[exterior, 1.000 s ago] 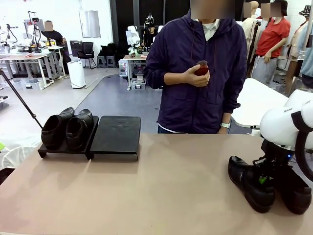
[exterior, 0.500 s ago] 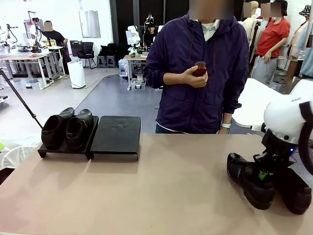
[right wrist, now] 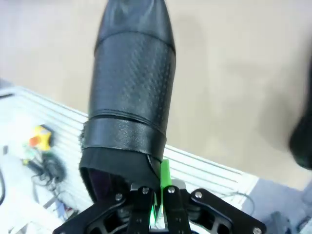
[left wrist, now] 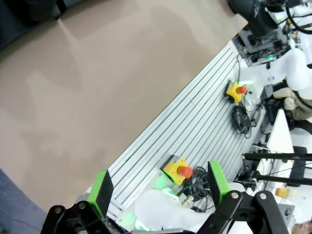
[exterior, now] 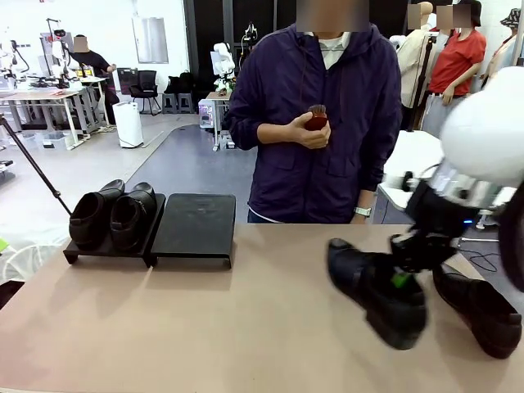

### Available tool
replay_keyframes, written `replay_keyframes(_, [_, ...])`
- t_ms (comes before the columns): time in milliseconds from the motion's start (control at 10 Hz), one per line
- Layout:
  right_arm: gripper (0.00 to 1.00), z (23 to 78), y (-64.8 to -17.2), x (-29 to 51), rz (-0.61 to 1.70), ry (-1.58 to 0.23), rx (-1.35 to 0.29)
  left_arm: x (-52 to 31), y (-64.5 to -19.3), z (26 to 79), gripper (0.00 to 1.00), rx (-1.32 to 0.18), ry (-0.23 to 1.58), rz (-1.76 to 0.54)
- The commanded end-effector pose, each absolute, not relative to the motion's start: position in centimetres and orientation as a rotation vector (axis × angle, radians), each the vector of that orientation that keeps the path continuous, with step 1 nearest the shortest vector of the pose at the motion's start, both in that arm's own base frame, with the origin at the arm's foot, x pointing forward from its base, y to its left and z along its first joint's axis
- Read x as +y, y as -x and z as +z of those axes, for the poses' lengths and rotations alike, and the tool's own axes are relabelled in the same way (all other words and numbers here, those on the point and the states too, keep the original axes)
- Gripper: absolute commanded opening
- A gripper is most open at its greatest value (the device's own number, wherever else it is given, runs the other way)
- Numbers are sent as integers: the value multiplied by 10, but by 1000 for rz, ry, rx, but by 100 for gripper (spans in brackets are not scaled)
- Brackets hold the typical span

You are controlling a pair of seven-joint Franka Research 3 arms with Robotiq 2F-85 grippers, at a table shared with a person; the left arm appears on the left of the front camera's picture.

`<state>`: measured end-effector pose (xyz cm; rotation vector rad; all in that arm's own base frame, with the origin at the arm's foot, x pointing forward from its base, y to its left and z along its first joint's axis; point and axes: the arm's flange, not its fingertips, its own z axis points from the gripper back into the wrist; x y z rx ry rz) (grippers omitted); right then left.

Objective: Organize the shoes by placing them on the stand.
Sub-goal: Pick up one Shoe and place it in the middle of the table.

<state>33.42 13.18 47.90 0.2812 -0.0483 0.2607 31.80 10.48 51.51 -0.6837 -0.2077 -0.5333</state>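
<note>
My right gripper [exterior: 401,278] is shut on the collar of a black shoe [exterior: 372,291] and holds it in the air over the right half of the table, toe toward the left. The right wrist view looks down that same shoe [right wrist: 131,92], its collar pinched between my fingers [right wrist: 165,178]. Another black shoe [exterior: 479,309] lies on the table at the far right. Two shoes [exterior: 110,214] sit on the left stand platform [exterior: 78,254]; the right platform [exterior: 195,225] is bare. My left gripper [left wrist: 161,184] is open, off the table's edge.
A person in a dark jacket stands at the far side, holding a small reddish-brown brush [exterior: 315,119] at chest height. The tan tabletop [exterior: 229,327] is bare between the stand and the held shoe. An aluminium frame with yellow stop buttons [left wrist: 178,170] lies beyond the table edge.
My right arm has lifted the shoe off the table and carried it left, away from the other shoe. The person has shifted slightly left. The left gripper is unchanged.
</note>
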Motion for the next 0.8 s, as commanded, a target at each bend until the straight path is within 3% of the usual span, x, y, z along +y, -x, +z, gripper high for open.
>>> replay_keyframes(0, [0, 463, -373, 189, 180, -349, -129, 106, -316, 516, 100, -197, 681, -531])
replay_keyframes(200, [0, 437, -396, 235, 62, -339, -216, 106, -316, 516, 100, -197, 681, -531])
replay_keyframes(400, [0, 397, -413, 272, 4, -267, -199, 106, -316, 516, 100, -197, 681, -531])
replay_keyframes(700, [0, 352, -423, 313, 83, -265, -186, 106, -316, 516, 100, -197, 681, -531])
